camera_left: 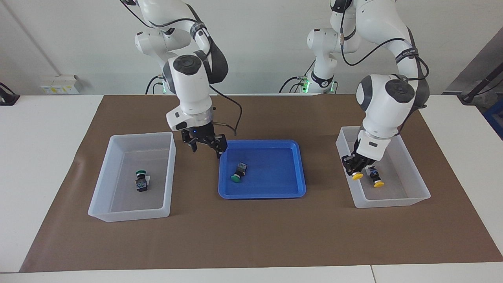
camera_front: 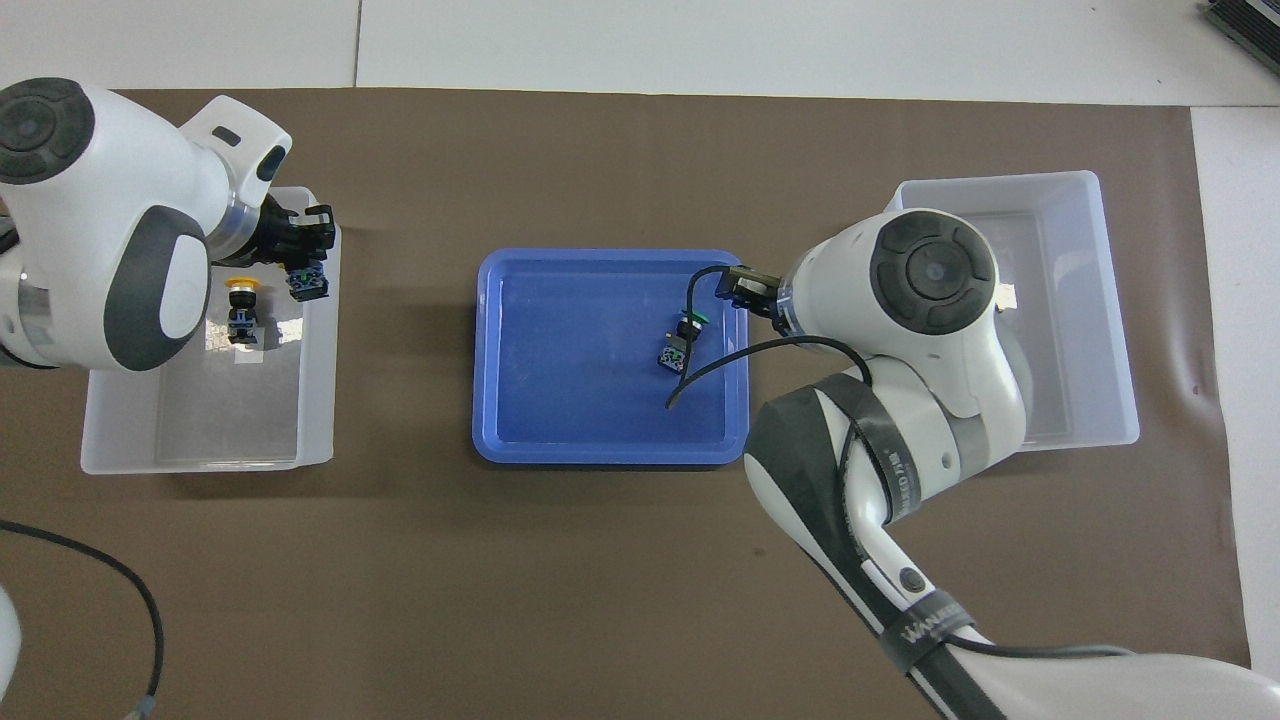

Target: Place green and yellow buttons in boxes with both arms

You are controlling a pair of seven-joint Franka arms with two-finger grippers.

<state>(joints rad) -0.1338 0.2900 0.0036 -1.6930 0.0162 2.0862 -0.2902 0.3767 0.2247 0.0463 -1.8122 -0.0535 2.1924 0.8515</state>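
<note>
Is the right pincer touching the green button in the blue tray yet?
Apart. In the facing view the right pincer hangs open above the blue tray's corner, with bare tray floor between it and the green button.
</note>
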